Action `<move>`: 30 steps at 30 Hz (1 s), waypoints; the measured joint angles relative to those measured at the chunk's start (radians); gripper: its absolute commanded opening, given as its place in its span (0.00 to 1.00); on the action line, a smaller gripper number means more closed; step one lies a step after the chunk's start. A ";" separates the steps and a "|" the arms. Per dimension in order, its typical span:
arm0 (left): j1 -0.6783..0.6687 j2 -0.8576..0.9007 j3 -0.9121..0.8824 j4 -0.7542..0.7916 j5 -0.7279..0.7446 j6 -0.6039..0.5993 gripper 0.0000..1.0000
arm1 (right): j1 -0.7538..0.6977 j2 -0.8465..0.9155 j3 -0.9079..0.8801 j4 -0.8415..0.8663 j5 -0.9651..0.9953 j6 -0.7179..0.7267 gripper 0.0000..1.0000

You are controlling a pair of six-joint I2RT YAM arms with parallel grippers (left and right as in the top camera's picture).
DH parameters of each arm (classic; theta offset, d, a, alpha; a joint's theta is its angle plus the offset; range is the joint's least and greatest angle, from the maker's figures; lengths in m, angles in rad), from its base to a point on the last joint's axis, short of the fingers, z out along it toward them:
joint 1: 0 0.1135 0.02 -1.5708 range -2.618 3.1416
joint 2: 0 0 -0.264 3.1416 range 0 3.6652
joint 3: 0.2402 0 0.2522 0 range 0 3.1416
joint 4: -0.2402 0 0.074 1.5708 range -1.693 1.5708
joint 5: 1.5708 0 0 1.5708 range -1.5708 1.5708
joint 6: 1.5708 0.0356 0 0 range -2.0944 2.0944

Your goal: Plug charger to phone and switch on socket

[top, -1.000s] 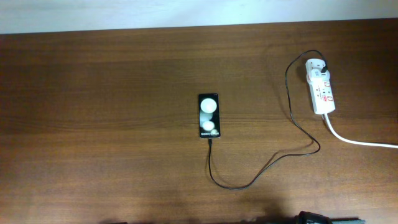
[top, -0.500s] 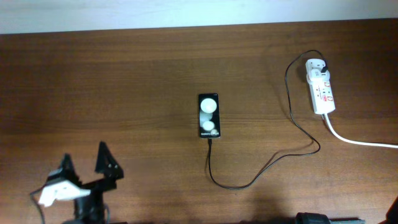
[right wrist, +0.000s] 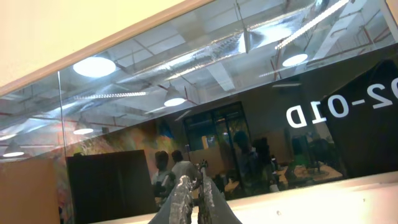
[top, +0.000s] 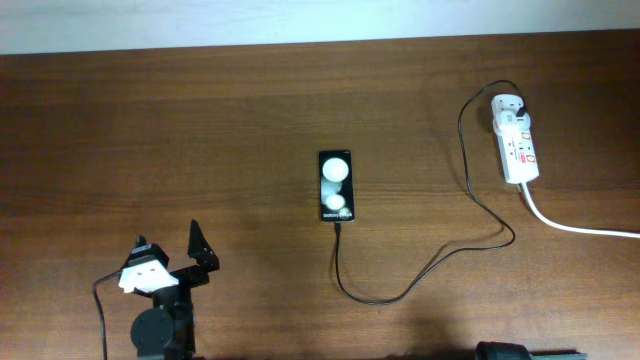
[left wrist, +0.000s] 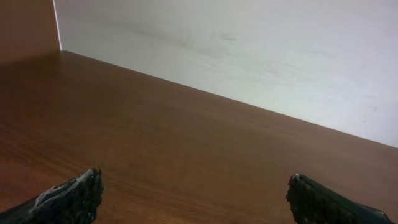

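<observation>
The black phone [top: 336,187] lies at the table's middle, two white spots on its screen. The thin black charger cable [top: 420,280] runs from the phone's near end in a loop to a plug in the white socket strip [top: 516,140] at the far right. My left gripper [top: 170,245] is open and empty at the near left, well left of the phone; its wrist view shows both fingertips [left wrist: 193,190] wide apart over bare wood. My right gripper [right wrist: 196,186] is shut and empty, pointing up at a window; only a bit of that arm shows at the overhead view's bottom edge.
The socket's thick white cord [top: 580,227] trails off the right edge. A white wall [left wrist: 249,56] borders the table's far side.
My left arm has come into view from the near edge and moved up and to the right, gripper open. The phone, cable and socket have not moved.
</observation>
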 measured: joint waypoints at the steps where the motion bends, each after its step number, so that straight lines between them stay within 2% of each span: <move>1: 0.000 0.000 0.000 0.000 0.000 0.000 0.99 | 0.000 0.000 0.000 0.000 0.000 0.000 0.08; 6: 0.000 0.000 0.000 0.000 0.000 0.000 0.99 | 0.000 -0.026 -0.006 0.000 0.000 0.000 0.09; 14: 0.000 0.000 0.000 0.000 0.000 0.000 0.99 | 0.005 -0.161 -0.070 0.035 0.041 0.000 0.11; 21: 0.000 0.000 0.000 0.000 0.000 0.000 0.99 | 0.097 -0.241 -0.066 0.000 0.088 -0.019 0.13; 22: 0.000 0.000 0.000 0.000 0.000 0.000 0.99 | 0.104 -0.243 -0.061 -0.001 0.100 -0.025 0.16; 30: 0.000 0.000 0.000 0.000 0.000 0.000 0.99 | 0.113 -0.243 -0.063 0.008 0.151 -0.040 0.17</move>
